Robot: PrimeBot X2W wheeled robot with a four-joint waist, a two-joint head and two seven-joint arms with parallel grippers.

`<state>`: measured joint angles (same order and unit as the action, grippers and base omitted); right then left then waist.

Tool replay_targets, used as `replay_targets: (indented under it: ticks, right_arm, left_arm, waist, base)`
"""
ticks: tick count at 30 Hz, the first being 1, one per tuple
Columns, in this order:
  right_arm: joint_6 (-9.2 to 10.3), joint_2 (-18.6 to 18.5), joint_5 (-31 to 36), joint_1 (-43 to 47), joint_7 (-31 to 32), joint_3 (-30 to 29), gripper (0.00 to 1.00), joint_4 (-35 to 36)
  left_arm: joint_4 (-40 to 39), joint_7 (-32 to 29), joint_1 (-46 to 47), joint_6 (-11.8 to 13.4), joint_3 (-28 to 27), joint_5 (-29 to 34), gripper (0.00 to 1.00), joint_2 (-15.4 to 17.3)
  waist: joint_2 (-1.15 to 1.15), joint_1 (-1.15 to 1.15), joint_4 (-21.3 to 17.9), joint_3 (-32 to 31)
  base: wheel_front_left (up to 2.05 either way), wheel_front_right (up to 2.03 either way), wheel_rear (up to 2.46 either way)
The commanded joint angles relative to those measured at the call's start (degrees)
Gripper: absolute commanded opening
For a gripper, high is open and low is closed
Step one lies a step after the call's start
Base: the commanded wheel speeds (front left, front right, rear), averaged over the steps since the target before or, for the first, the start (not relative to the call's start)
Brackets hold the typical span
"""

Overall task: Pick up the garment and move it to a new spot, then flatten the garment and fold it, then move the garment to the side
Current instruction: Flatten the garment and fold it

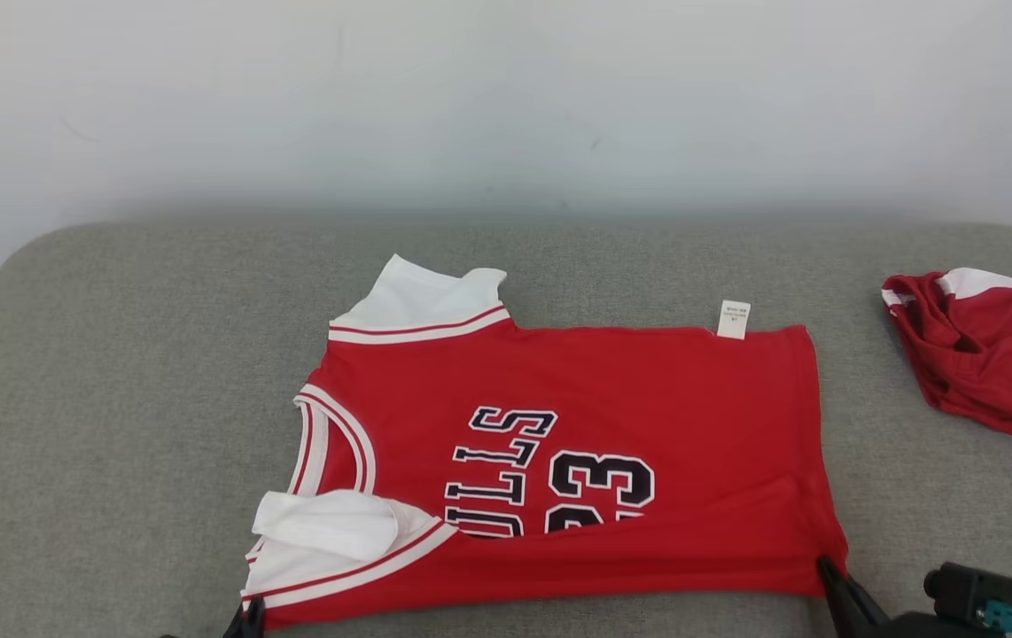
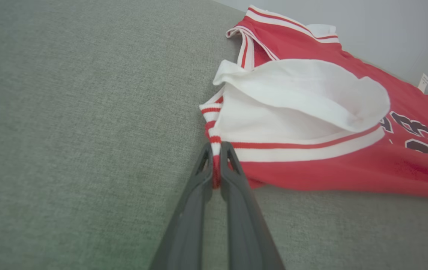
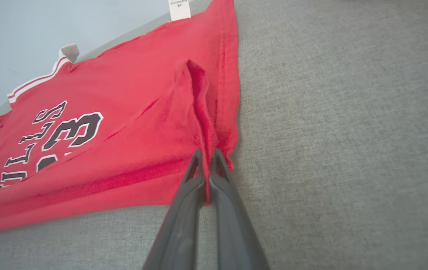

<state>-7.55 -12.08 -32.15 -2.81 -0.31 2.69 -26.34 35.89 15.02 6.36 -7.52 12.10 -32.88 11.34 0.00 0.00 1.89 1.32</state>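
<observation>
Two grippers are clamped on the near edge of a red jersey [image 1: 612, 390] that lies spread on a grey cushion [image 1: 116, 399], roughly in the middle of it. The jersey lies sideways, with its shoulders to the left and its hem to the right. Dark lettering and the number 23 [image 1: 599, 492] face up, and a crease along the near side hides the nearest part of the print.

The left gripper [image 1: 245, 618] is at the near left corner. In the left wrist view its two dark fingers [image 2: 199, 176] are closed on the red-and-white striped trim [image 2: 214, 150] of the near shoulder, with the cloth pinched between them. Just beyond the grip, a white panel [image 2: 304, 93] of that shoulder is folded back on itself and bulges upward.

The right gripper [image 1: 828, 567] is at the near right corner. In the right wrist view its fingers [image 3: 221, 176] are closed on the red hem corner, and a raised ridge of cloth [image 3: 199, 97] runs from the fingertips away across the jersey.

On the far edge, a small white label [image 1: 734, 319] sticks out past the red cloth. Another red-and-white garment [image 1: 976, 354] lies bunched on the cushion, well apart to the right. Beyond the cushion stands a pale wall [image 1: 506, 106].
</observation>
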Motion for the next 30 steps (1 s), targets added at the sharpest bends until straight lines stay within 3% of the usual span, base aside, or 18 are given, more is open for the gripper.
replay_targets:
  ticks: [1, 9, 15, 16, 17, 18, 26, 30]
  right_arm:
    - [0.13, -0.2, -0.4, 1.9, 0.7, -0.8, 0.0, 1.5]
    - [0.13, 2.2, 1.0, 10.8, 6.5, -4.5, 0.0, 11.8]
    - [0.13, 4.0, 2.6, 12.6, 8.8, -6.8, 0.0, 14.5]
    - [0.13, 4.1, 3.1, 12.5, 8.6, -6.9, 0.47, 14.8]
    - [0.13, 4.5, 3.4, 12.5, 8.4, -7.0, 0.96, 14.9]
    - [0.13, 4.6, 3.8, 12.4, 8.4, -6.9, 1.0, 15.1]
    - [0.13, 4.9, 7.1, 10.2, 3.5, -6.5, 1.0, 17.8]
    - [0.13, 3.9, 10.9, 8.4, -3.6, -4.9, 1.0, 18.8]
  left_arm:
    - [-0.9, 0.1, -1.0, 0.6, -0.4, 0.3, 0.0, 0.1]
    - [-5.1, -0.1, -6.0, 2.6, -1.4, -0.3, 0.0, 0.6]
    - [-5.9, -0.7, -6.9, 3.0, -1.0, -0.8, 0.0, 0.1]
    - [-5.8, -0.8, -6.8, 3.1, -0.9, -0.7, 0.07, 0.1]
    - [-5.7, -0.7, -6.7, 3.2, -0.9, -0.7, 0.42, 0.0]
    - [-5.6, -0.7, -6.6, 3.3, -0.9, -0.6, 1.0, 0.0]
    - [-9.7, 0.1, -6.7, 4.0, -3.5, 1.3, 1.0, -0.6]
    - [-17.0, 0.1, -7.9, 4.6, -8.4, 6.6, 1.0, -2.1]
  waist:
    - [0.0, 0.0, -0.4, -0.2]
    - [0.0, 0.0, -1.5, -0.1]
    - [0.0, 0.0, -1.3, -0.4]
    - [0.0, 0.0, -1.2, -0.5]
    - [0.0, 0.0, -1.1, -0.6]
    - [0.0, 0.0, -1.1, -0.7]
    - [0.0, 0.0, -0.8, -1.5]
    - [0.0, 0.0, -0.7, -1.6]
  base:
    - [0.0, 0.0, 0.0]
    - [0.0, 0.0, 0.0]
    - [0.0, 0.0, 0.0]
    - [0.0, 0.0, 0.0]
    - [0.0, 0.0, 0.0]
    - [0.0, 0.0, 0.0]
    - [0.0, 0.0, 0.0]
    - [0.0, 0.0, 0.0]
